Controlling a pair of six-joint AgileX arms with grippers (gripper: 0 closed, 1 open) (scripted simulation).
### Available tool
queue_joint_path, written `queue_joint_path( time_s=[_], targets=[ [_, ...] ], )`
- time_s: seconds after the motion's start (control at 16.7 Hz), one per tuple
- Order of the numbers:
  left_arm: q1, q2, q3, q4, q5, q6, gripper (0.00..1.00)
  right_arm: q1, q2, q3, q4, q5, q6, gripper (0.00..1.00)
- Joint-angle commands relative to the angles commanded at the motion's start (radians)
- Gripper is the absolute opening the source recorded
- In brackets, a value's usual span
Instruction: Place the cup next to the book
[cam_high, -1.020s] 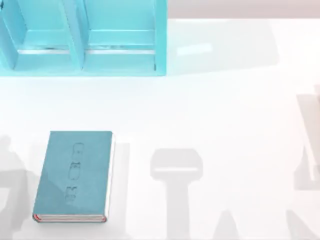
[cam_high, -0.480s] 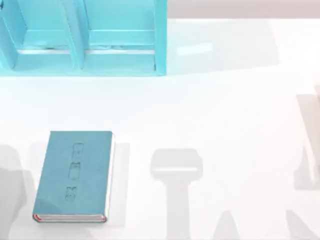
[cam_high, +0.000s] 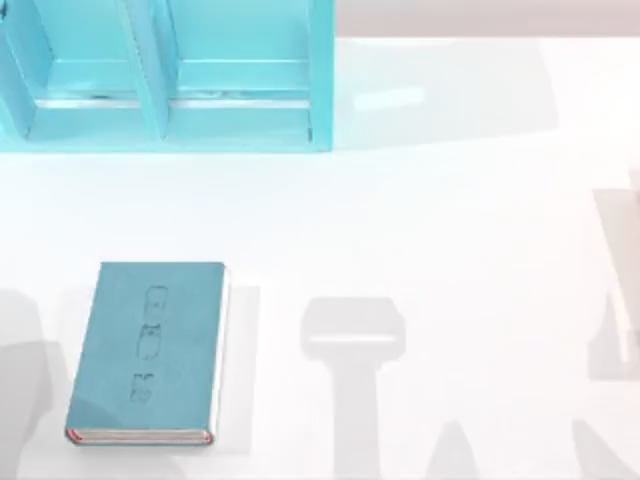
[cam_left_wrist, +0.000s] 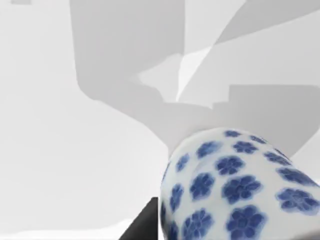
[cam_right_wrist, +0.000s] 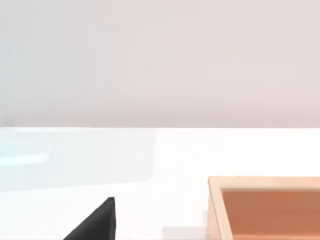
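The book is teal with red trim and lies flat at the front left of the table in the top view. Close up in the left wrist view is the cup, white with blue flowers. It hangs above the shadowed table with my left gripper shut on it. One dark fingertip lies against the cup's side. In the right wrist view, a dark edge of my right gripper hangs over the table, away from both things.
A large light-blue compartmented shelf stands at the back left. An open wooden box sits on the table ahead of my right gripper. Arm shadows fall on the table's left, middle and right.
The arm shadow at the top view's left edge has shifted a little. The book and the shelf have not moved.
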Motion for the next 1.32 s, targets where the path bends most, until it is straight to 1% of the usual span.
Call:
queue_joint_path(
  time_s=[0.42,0.48,1.02,1.32],
  targets=[
    [0.0,0.0,0.0,0.0,0.0,0.0,0.02,0.0,0.0,0.0,0.0,0.0,0.0,1.0],
    [0.0,0.0,0.0,0.0,0.0,0.0,0.0,0.0,0.0,0.0,0.0,0.0,0.0,1.0],
    [-0.001,-0.004,0.002,-0.004,0.0,0.001,0.0,0.0,0.0,0.0,0.0,0.0,0.0,1.0],
    [-0.002,-0.048,0.075,-0.115,0.001,0.001,0.0,0.0,0.0,0.0,0.0,0.0,0.0,1.0]
  ],
)
